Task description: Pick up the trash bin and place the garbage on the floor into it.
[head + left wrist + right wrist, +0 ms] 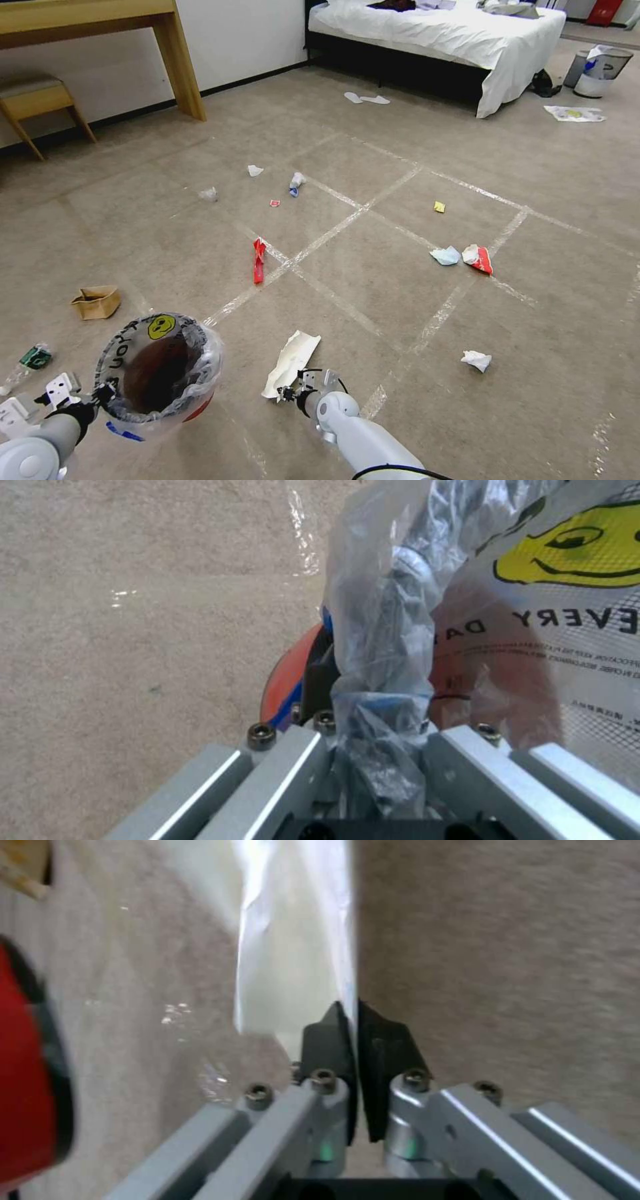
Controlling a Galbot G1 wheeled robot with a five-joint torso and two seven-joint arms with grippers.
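The landmark here is the trash bin [160,373], held up off the floor [373,167] at the robot's left side.

Just left of the bin lies a small plastic bottle [25,367]. Up and left of the bin sits a brown paper bag [97,301].

The left claw [101,395] is clamped on the bin's rim and its clear plastic liner [380,645]. In the left wrist view the crinkly liner is bunched between the fingers. Holding the rim keeps the bin's mouth facing up, so trash can drop in. The yellow smiley sticker [161,326] sits on the far rim.

Just right of the bin, the right claw [289,392] is pinched together on the near edge of a white paper [291,363]. In the right wrist view its black fingertips [333,1040] squeeze the thin sheet between them. The paper looks a little lifted at that end, but I cannot tell if it is all off the floor. It is close to the bin, so it is likely the piece in hand now.

Beyond the bin lies a long red wrapper [259,260]. Farther right of the bin are a light-blue mask [446,255], a red and white wrapper [479,258] and a white tissue [476,361]. Most of the garbage is not yet picked up.
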